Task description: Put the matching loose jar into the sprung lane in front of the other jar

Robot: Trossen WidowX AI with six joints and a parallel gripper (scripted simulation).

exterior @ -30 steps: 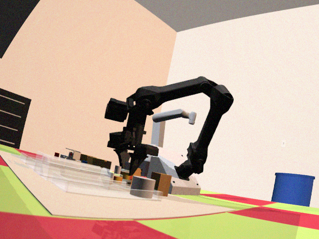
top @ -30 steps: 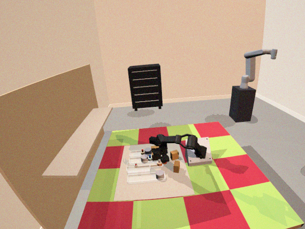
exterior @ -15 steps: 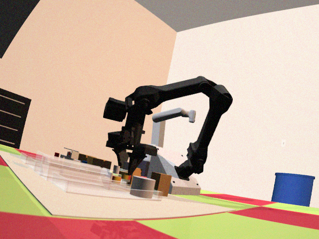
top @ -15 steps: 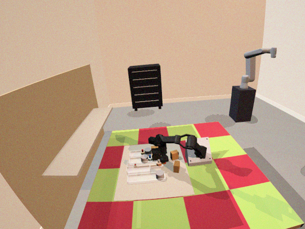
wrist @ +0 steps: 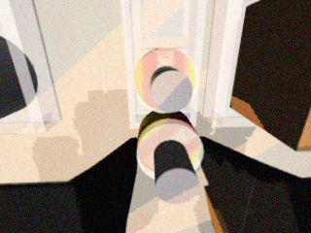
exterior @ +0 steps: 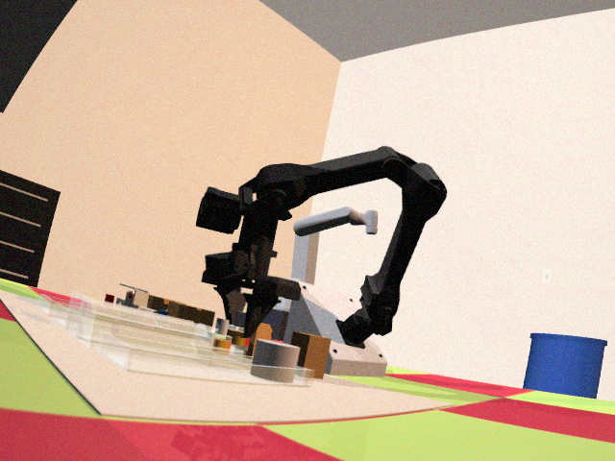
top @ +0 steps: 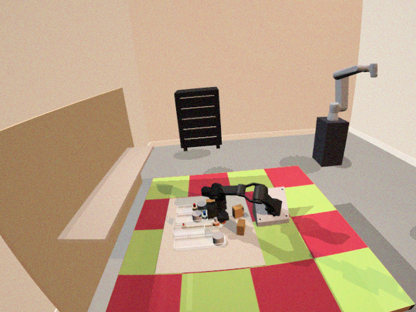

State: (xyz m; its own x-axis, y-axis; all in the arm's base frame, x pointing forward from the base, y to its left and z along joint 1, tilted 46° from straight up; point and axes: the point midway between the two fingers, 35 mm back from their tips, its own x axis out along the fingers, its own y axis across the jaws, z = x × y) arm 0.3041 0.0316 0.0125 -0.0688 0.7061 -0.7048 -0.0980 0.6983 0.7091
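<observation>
My gripper (top: 223, 217) (exterior: 237, 331) (wrist: 167, 143) is shut on a jar (wrist: 148, 154) with a pale pink top, a yellowish rim and a dark neck with a grey cap. The held jar looks roughly upright, at the front end of the clear sprung lane (wrist: 131, 78). A like jar (top: 216, 222) (exterior: 222, 343) (wrist: 145, 73) stands in that lane close behind its low front stop, with a pale plate (wrist: 167, 43) behind it. The two jars appear nearly in line and very close in the wrist view; whether they touch, and the held jar's height over the stop, cannot be told.
Other clear lanes flank this one. A grey cylinder (top: 218, 238) (exterior: 274, 361) stands in the near lane; another grey cylinder (top: 197, 216) and a blue-banded jar (top: 204, 215) are on the far side. Orange-brown blocks (top: 238, 210) (top: 240, 227) stand toward the arm's base.
</observation>
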